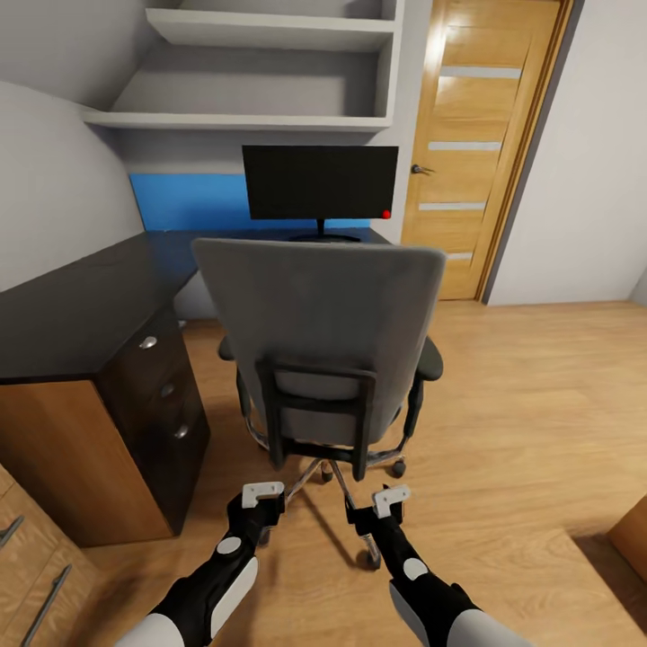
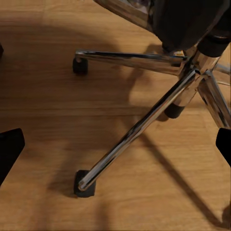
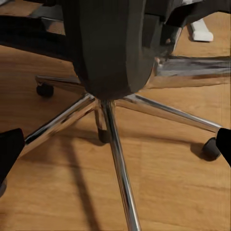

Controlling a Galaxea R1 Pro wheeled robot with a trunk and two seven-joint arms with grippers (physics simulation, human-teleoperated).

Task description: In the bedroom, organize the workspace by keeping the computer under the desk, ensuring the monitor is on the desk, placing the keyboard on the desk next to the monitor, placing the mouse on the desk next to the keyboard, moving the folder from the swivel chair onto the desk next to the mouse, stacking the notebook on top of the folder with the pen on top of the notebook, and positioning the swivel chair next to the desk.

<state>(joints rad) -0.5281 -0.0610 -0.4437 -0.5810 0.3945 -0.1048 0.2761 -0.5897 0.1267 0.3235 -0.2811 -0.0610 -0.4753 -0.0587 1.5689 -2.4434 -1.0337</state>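
Our left gripper [image 1: 262,492] and right gripper [image 1: 392,500] hung low in front of us, just behind the swivel chair [image 1: 323,332], touching nothing. In each wrist view the dark fingertips [image 2: 9,151] sat far apart at the frame edges with the chair's chrome legs and floor in view between them, so we read both grippers as spread wide and carrying nothing. The chair stood upright with its grey backrest turned toward us and its seat facing the worktop [image 1: 81,305], close to the dark drawer unit [image 1: 166,391]. From the head camera the backrest hid the seat, so we could not tell what lay on it. The wrist cameras showed what the head view barely caught: the chrome star base [image 3: 115,144] with its spokes radiating over the wooden floor [image 1: 539,404] and small black casters [image 2: 85,185] at their ends. The monitor [image 1: 320,183] stood on the worktop beyond the chair, screen dark and facing us, its long axis level, a red dot at its lower right corner. We saw no readable writing.
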